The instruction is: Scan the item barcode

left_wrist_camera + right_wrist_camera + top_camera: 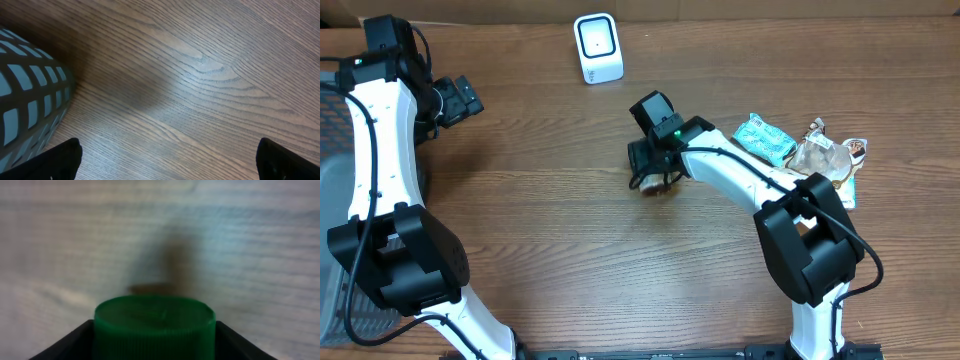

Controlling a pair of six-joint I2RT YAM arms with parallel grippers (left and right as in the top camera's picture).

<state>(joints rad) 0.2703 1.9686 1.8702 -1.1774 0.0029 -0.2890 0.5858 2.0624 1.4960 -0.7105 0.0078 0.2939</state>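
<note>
The item is a small container with a ribbed green cap (155, 325). In the overhead view only its brownish body (656, 186) shows, low over the table under my right gripper (653, 172). In the right wrist view my right gripper (155, 340) has a black finger against each side of the cap but is opening, not shut on the item. No barcode is visible. The white scanner (597, 47) stands at the back of the table, apart from the item. My left gripper (167, 160) is wide open over bare wood at the far left (460, 100).
A teal packet (764, 138) and a clear bag of snacks (825, 155) lie at the right, behind my right arm. A dark mesh basket (25, 100) stands at the left table edge, close to my left gripper.
</note>
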